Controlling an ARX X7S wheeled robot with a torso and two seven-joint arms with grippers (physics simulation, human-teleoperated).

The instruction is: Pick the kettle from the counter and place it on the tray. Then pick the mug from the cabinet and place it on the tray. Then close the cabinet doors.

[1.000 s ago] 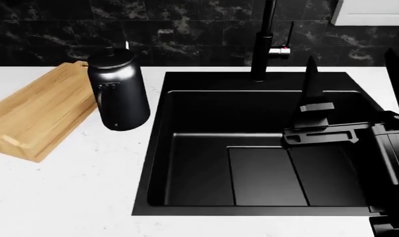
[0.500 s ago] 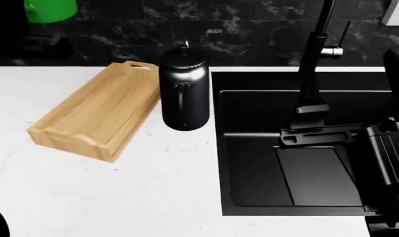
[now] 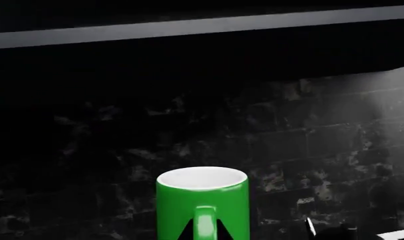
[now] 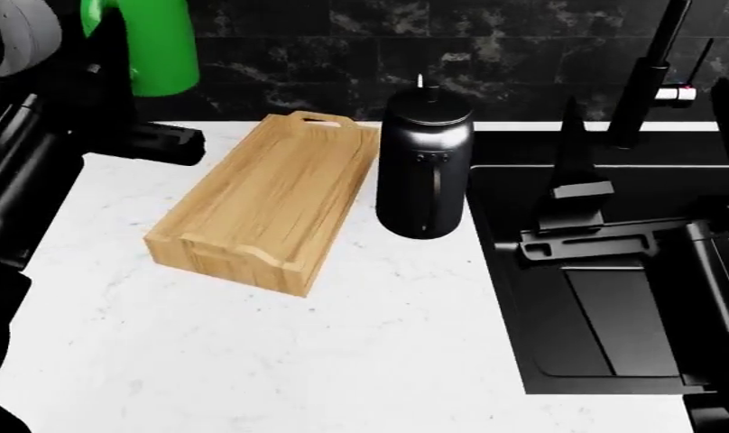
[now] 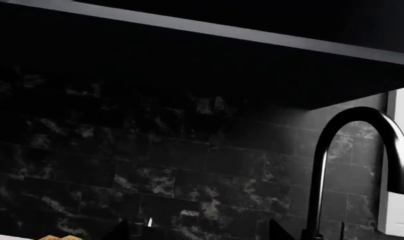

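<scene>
The green mug (image 4: 148, 45) hangs at the upper left, above the counter (image 4: 220, 343), in my left gripper (image 4: 115, 54). In the left wrist view the left gripper (image 3: 203, 231) is shut on the handle of the mug (image 3: 202, 200). The wooden tray (image 4: 268, 198) lies on the counter with nothing on it. The black kettle (image 4: 425, 167) stands upright on the counter right next to the tray's right side. My right gripper (image 4: 648, 104) is open and empty over the sink, to the right of the kettle; its jaws stand wide apart in the right wrist view (image 5: 202, 227).
A black sink (image 4: 500, 271) is set into the counter at the right, with a black faucet (image 4: 648, 72) behind it, also in the right wrist view (image 5: 349, 160). A dark tiled wall (image 4: 317, 45) runs along the back.
The head view has swung left, so tray, kettle and sink sit further right in it. My left arm with the green mug has come into view at the upper left.
</scene>
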